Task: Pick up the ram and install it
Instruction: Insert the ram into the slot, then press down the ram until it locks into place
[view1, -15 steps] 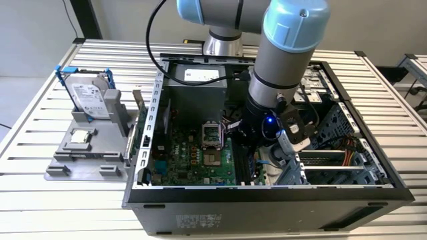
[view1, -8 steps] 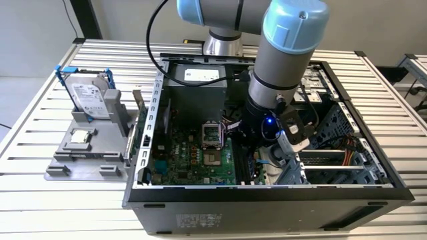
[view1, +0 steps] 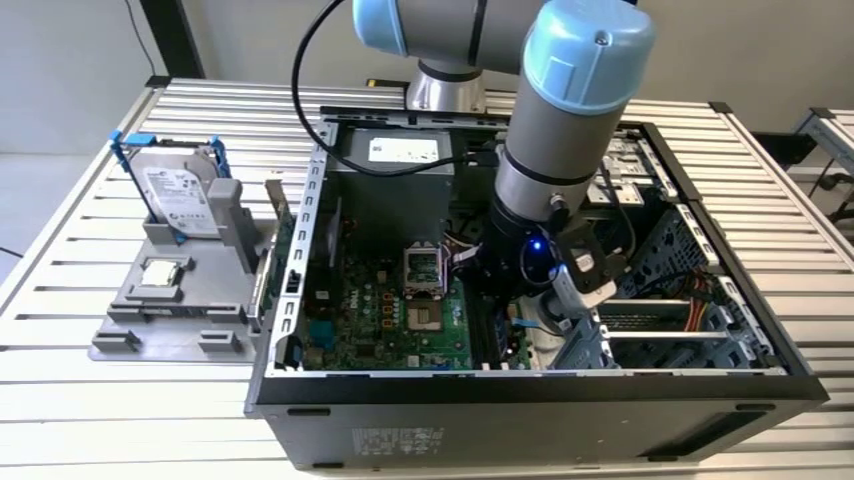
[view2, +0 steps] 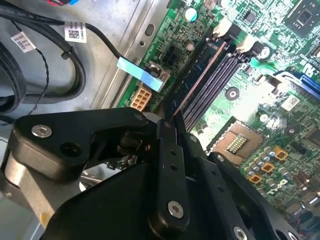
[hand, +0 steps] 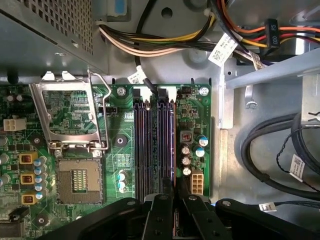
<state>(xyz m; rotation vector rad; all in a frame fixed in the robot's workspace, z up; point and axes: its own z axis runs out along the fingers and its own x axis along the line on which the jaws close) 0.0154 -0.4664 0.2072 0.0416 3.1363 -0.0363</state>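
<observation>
- The gripper (view1: 534, 312) is lowered inside the computer case (view1: 534, 385), over the memory slots (hand: 155, 145).
- The ram (view2: 200, 75) is seen edge-on in the slot nearest the case wall, its near end pinched between the fingers (view2: 167, 150).
- For a clean seating, the stick should be kept upright, lined up with the slot, and pressed evenly until the white latches (view2: 222, 27) close.

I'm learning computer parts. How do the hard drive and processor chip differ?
The hard drive stands upright in a blue frame; the processor chip lies flat. The hard drive is bigger and oblong; the processor chip is small and square. Both are silver and sit on the gray stand.
</observation>
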